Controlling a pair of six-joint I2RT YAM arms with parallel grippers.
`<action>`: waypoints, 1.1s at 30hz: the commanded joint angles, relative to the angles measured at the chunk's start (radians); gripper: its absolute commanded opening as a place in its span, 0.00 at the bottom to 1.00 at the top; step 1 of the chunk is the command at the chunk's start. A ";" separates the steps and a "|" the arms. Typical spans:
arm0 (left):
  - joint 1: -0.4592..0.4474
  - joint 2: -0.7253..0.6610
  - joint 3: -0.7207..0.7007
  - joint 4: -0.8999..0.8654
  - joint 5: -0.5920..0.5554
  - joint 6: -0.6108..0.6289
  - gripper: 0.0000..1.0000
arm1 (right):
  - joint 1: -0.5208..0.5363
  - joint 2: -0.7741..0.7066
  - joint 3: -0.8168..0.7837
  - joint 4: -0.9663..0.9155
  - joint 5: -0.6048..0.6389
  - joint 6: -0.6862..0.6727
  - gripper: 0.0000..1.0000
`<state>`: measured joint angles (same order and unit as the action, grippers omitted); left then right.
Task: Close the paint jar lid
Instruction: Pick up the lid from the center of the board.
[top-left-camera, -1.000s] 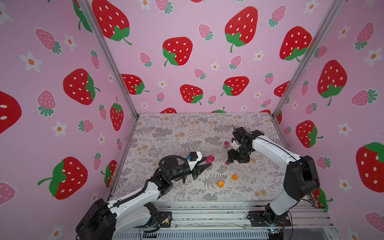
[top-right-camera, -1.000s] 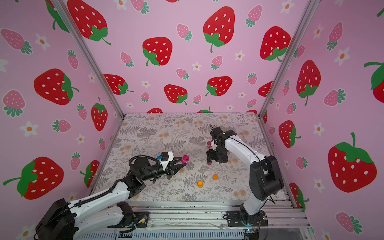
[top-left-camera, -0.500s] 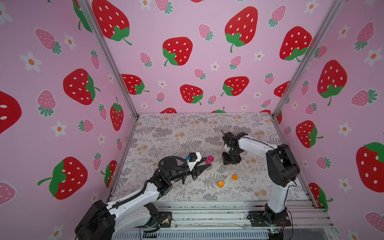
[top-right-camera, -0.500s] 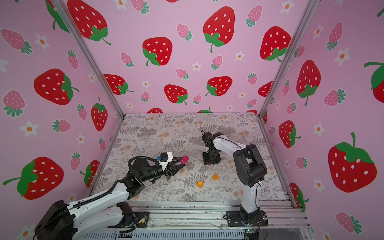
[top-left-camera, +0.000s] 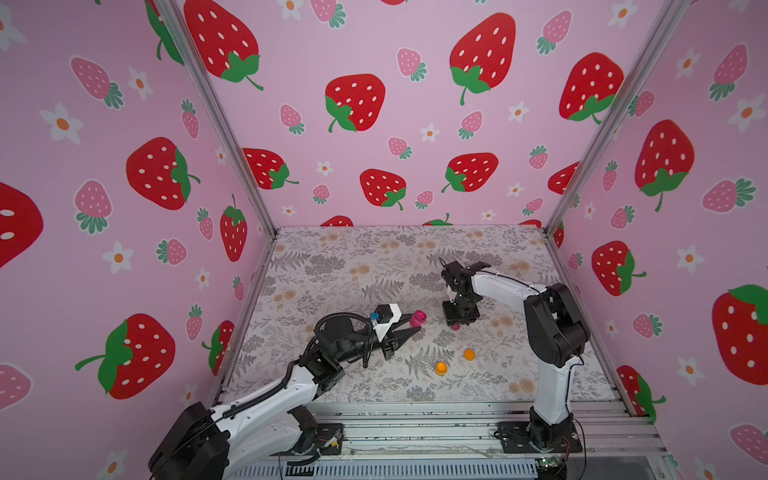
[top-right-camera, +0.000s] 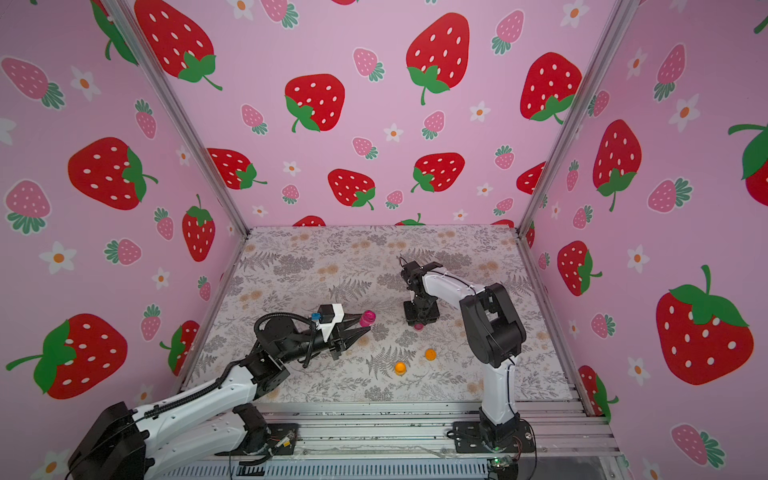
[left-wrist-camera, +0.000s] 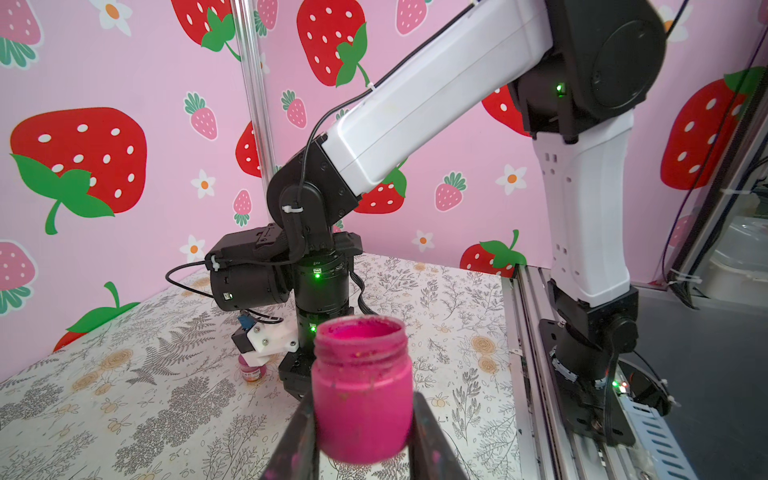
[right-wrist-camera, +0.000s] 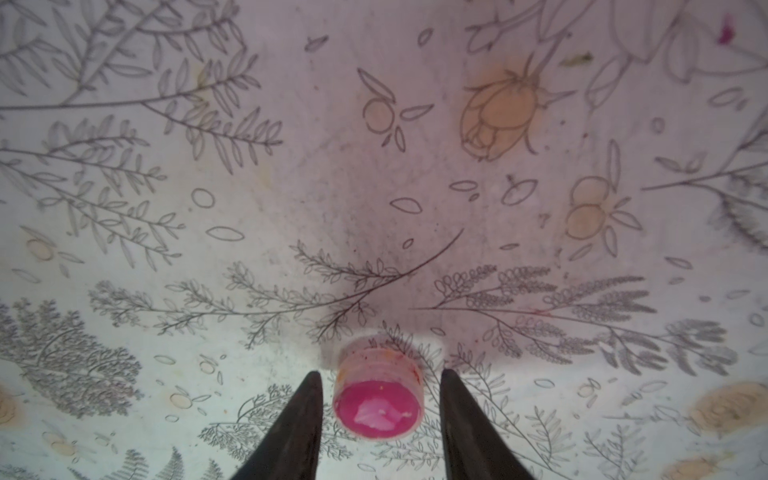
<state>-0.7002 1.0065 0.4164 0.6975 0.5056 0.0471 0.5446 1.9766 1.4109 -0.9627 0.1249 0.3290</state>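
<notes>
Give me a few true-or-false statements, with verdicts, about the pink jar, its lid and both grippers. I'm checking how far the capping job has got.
1. The left gripper is shut on the pink jar. True.
2. The pink jar is capped. False: its mouth is open, and the pink lid lies on the table.
3. The right gripper is clamped on the pink lid. False: its fingers stand on either side of the lid with a gap on each side.
4. An orange jar and an orange lid sit on the table, touched by neither gripper. True.
</notes>
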 joint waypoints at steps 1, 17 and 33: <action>0.006 -0.009 -0.004 0.028 0.005 -0.003 0.26 | 0.007 0.014 0.014 -0.014 -0.002 0.002 0.46; 0.015 -0.006 -0.006 0.033 0.001 -0.010 0.25 | 0.009 0.023 -0.015 -0.018 -0.017 -0.003 0.42; 0.023 -0.010 -0.005 0.026 -0.003 -0.011 0.25 | 0.011 -0.012 -0.030 -0.026 -0.037 0.001 0.28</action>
<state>-0.6830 1.0065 0.4156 0.6975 0.5049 0.0296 0.5499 1.9816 1.4006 -0.9653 0.1135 0.3283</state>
